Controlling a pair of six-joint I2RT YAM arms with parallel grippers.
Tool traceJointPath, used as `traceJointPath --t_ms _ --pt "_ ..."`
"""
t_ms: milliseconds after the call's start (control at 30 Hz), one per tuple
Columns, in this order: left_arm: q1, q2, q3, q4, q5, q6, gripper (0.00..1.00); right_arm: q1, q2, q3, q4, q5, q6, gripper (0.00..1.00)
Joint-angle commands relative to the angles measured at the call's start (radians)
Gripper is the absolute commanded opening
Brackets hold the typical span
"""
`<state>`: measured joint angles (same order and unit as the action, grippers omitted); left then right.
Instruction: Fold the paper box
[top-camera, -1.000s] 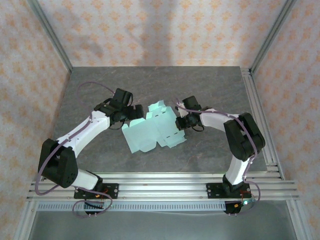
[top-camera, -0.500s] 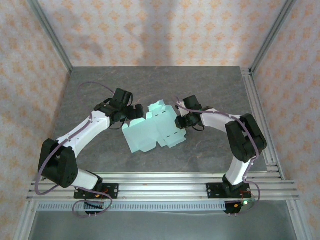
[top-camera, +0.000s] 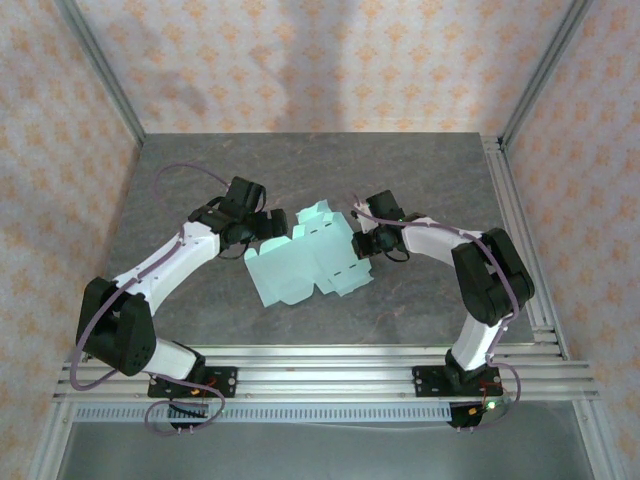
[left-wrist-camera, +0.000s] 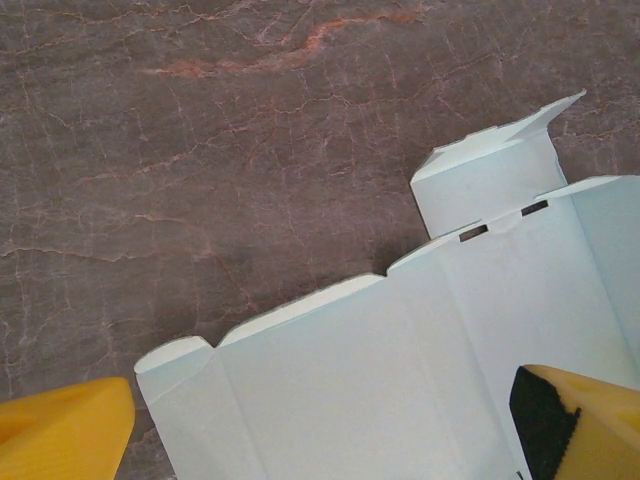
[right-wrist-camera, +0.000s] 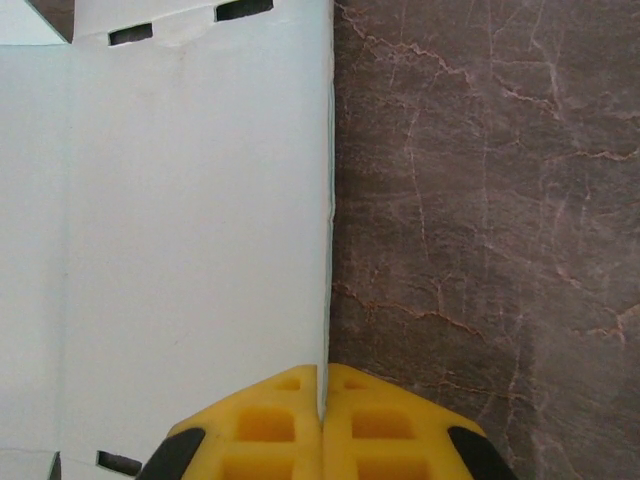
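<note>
The paper box (top-camera: 305, 262) is a flat pale mint die-cut sheet with tabs and slots, lying on the dark stone table (top-camera: 200, 170). My right gripper (top-camera: 358, 245) is at the sheet's right edge. In the right wrist view the yellow fingers (right-wrist-camera: 270, 420) are pressed together, with the thin edge of the paper box (right-wrist-camera: 190, 230) caught between them at the gripper (right-wrist-camera: 322, 385). My left gripper (top-camera: 262, 228) hovers at the sheet's upper left. Its yellow fingers (left-wrist-camera: 70, 430) stand wide apart over the paper box (left-wrist-camera: 400, 380), and the gripper (left-wrist-camera: 320, 430) holds nothing.
Aluminium rails run along the near edge (top-camera: 330, 365) and the right side (top-camera: 515, 230) of the table. Patterned walls close in the back and both sides. Bare tabletop lies behind and in front of the sheet.
The right arm has stayed in place while keeping the sheet's edge. The sheet and the left arm look unchanged.
</note>
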<state>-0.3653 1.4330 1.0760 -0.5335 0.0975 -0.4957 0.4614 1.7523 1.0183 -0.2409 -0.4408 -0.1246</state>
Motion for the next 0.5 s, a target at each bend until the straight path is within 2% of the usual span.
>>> traceJointPath --t_ms 0,300,467 --pt "0.010 -0.033 -0.014 0.010 -0.006 0.009 0.98 0.011 -0.028 0.024 -0.034 0.067 -0.016 0.00" --pt "0.013 -0.062 -0.043 0.028 -0.041 -0.012 1.00 0.106 -0.122 0.063 -0.083 0.473 -0.177 0.00" --pt "0.017 -0.071 -0.054 0.039 -0.036 -0.017 1.00 0.160 -0.155 0.083 -0.089 0.679 -0.334 0.00"
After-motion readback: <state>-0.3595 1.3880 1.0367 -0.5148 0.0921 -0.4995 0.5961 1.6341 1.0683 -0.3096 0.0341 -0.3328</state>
